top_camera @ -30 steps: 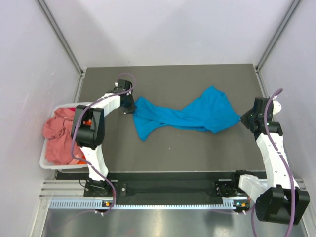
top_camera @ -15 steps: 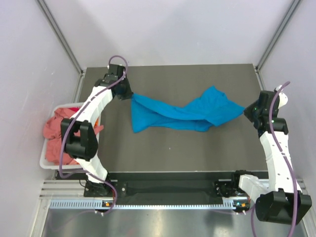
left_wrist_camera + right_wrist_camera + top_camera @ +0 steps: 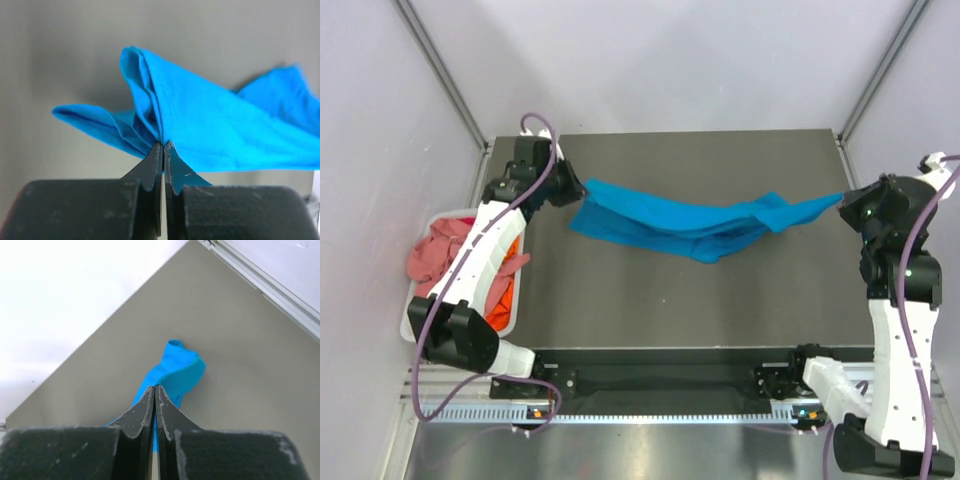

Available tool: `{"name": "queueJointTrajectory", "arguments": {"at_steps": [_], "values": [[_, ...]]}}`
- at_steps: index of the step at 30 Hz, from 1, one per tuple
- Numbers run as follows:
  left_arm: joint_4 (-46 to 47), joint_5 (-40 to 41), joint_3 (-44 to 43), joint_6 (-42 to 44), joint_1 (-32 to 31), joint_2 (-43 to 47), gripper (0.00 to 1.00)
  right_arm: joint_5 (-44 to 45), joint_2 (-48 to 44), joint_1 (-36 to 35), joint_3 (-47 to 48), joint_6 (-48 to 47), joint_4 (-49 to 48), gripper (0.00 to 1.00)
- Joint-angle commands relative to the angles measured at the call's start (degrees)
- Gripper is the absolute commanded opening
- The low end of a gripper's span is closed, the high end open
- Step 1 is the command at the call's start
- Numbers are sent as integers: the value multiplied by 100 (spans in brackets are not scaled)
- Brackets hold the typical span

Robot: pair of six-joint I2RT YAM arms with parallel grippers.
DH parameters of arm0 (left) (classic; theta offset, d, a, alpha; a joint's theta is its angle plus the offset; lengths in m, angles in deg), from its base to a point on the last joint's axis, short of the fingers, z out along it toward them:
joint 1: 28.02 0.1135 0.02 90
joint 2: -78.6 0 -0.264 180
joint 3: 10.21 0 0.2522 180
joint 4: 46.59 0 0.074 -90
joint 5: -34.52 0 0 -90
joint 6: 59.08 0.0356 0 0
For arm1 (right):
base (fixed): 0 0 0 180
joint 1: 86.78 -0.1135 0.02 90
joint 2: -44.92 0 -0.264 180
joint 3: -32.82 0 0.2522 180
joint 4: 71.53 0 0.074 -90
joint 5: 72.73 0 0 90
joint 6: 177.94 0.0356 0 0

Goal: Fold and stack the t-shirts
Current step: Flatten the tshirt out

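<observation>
Turquoise-blue soft cloth t-shirt [image 3: 680, 220] spans between my left gripper [image 3: 163, 146] and right gripper [image 3: 154, 389], each clamped on an edge; bare dark tabletop [image 3: 720, 295] beneath.

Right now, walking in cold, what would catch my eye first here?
A bright turquoise t-shirt spans the dark table, stretched between the left pincer at its left end and the right pincer at its right end, both shut on it. At the table's left edge, a white basket holds crumpled pink and orange shirts.
</observation>
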State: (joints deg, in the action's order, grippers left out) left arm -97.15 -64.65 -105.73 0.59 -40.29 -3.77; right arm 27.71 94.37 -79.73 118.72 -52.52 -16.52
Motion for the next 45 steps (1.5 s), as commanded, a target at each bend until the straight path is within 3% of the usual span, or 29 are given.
{"name": "queueJointTrajectory", "arguments": {"at_steps": [1,4,10,11,12,15,17,19,45], "values": [[286,-428,991,-123,-91,10,0,37,-339,60,-392,-140,410,0],[445,-437,1573,-53,-109,-182,2,2,-620,60,-928,-184,480,0],[208,-50,1821,185,-109,-719,12,-103,-797,60,-1677,-255,463,0],[225,-59,1838,185,-109,-737,11,-164,-797,60,-1781,-255,393,0],[243,-85,1847,194,-109,-754,3,-191,-805,60,-1826,-255,357,0],[270,-138,1848,176,-117,-772,1,-270,-762,60,-1905,-255,243,0],[226,-164,1839,176,-126,-781,13,-331,-718,60,-1897,-255,181,0],[208,-182,1839,176,-144,-781,18,-358,-700,60,-1896,-255,146,0],[76,-120,1918,53,-390,-324,21,-551,-612,60,-2195,-141,-153,0]]}}
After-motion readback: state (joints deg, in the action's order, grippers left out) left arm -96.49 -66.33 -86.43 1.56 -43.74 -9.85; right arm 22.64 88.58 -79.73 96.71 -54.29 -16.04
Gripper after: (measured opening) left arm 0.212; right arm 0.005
